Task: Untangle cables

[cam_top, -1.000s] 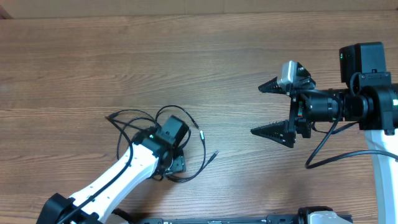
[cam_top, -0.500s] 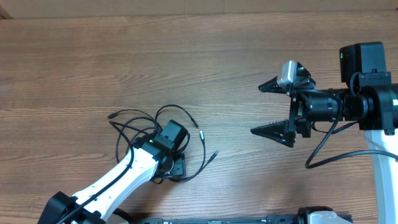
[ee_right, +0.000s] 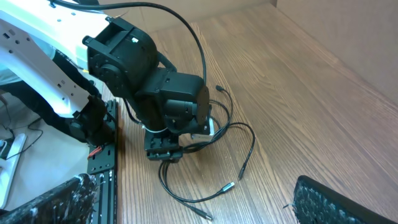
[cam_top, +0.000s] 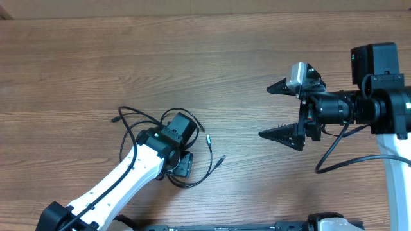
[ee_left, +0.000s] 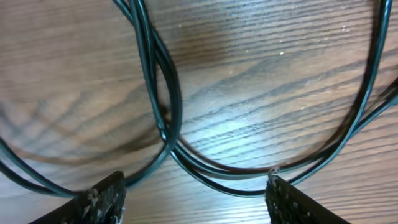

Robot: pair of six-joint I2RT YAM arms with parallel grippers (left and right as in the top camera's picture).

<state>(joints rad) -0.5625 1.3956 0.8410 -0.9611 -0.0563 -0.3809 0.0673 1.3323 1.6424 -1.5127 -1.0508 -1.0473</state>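
Note:
The cables are thin black cords in a loose tangle left of centre, with small plug tips pointing right. My left gripper is low over the tangle's near side. In the left wrist view it stands open, and several cable loops lie flat on the wood, curving just ahead of its fingertips. Nothing is pinched. My right gripper hovers wide open to the right, well clear of the cords. Its wrist view shows the left gripper over the cables and a silver plug tip.
The wooden table carries nothing else. A thick black robot cable hangs by the right arm. A black slotted rail runs along the table's near edge beside the left arm's base.
My left arm has shifted slightly away from the near edge, and its own cable has shifted with it. The right arm has not moved.

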